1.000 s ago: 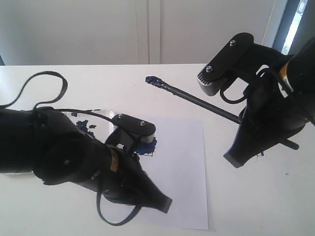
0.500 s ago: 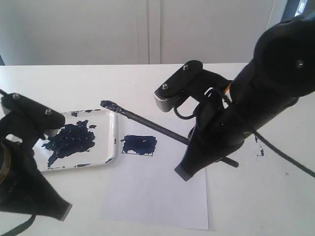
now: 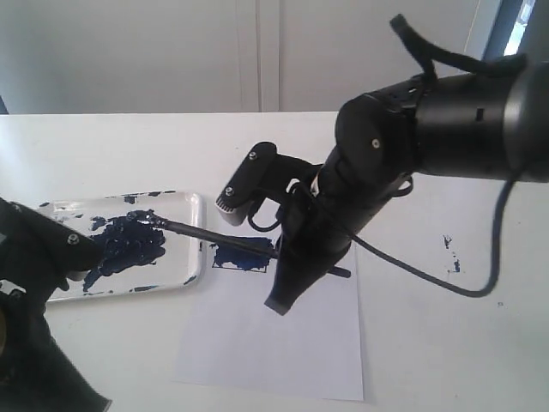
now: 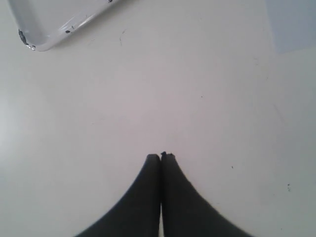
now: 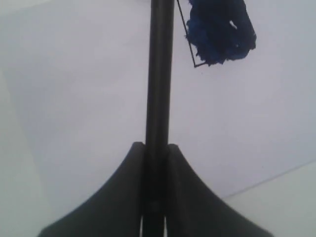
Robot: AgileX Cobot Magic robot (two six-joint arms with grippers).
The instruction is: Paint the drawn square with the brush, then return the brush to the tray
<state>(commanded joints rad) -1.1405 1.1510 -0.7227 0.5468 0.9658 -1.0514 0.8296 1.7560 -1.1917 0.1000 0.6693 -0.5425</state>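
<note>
The right tool (image 5: 155,148) is clamped on the long, thin black brush (image 3: 206,233), with the shaft pinched between its two fingers. From the tool, the brush's long axis runs straight out ahead. It crosses the rim of the shallow white tray with rounded corners (image 3: 129,290) and ends with its navy-soaked tip above the tray's big dark blue paint blotch (image 3: 129,245). The butt end sticks out behind the tool, over the white paper sheet (image 3: 283,343).

The small drawn square (image 3: 240,255) lies on that sheet just beside the tool, under the shaft, and it looks largely filled with navy paint. Painting therefore seems done and the return of the brush is in hand.

Only the front part of the brush is over the tray, which holds nothing but paint. The tool probably has to carry the shaft further along its own axis before lowering it.

The left tool (image 4: 161,157) has its fingers together and empty. It is above bare white surface with a tray corner ahead of it, so the right arm is the one placed to act.
</note>
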